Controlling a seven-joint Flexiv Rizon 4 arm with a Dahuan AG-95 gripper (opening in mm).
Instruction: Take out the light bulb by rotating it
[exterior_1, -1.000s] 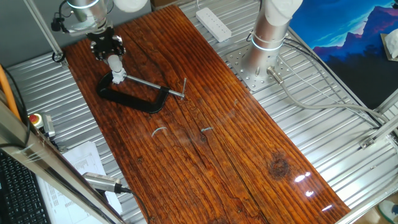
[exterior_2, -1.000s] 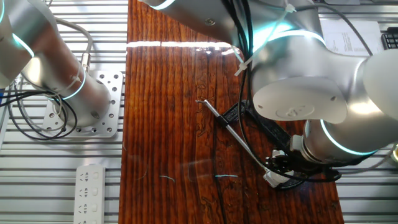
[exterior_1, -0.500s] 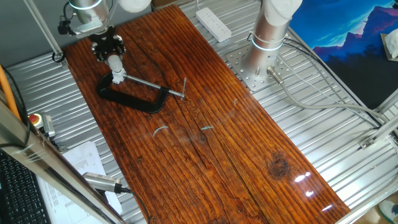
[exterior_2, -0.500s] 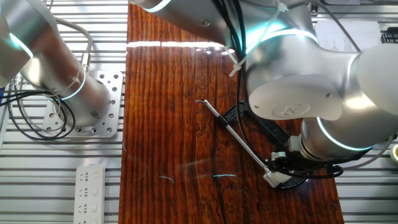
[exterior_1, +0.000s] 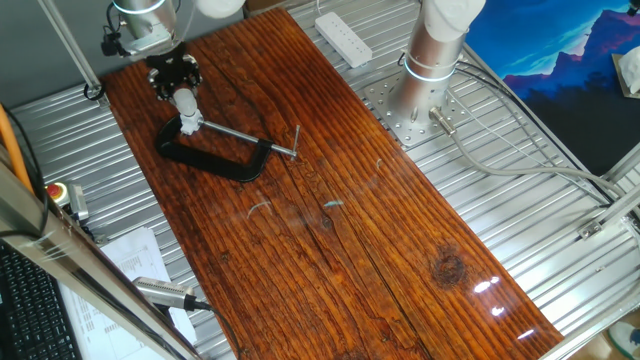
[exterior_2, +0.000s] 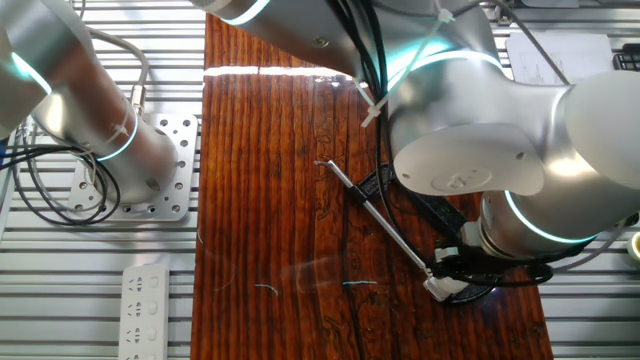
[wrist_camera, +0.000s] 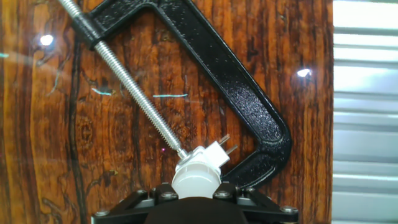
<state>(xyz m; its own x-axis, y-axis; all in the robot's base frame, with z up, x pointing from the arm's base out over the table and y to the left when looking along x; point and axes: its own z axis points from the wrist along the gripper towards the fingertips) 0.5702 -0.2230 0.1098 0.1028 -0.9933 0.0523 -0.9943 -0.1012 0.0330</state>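
Note:
The light bulb is a frosted white dome right at my fingers in the hand view. It sits in a small white socket with two metal pins, which is held in the black C-clamp at the tip of its steel screw rod. My gripper is shut on the bulb, one finger on each side. In one fixed view the gripper stands over the bulb at the clamp's left end. In the other fixed view the arm partly hides the bulb; the clamp's rod shows.
The wooden board lies on a slatted metal table. A second arm's base and a white power strip stand at the back. A red button and papers lie to the left.
My wrist has turned about the bulb's axis: the hand camera and a cable tie on the arm have swung round. The gripper stays at the same spot on the clamp.

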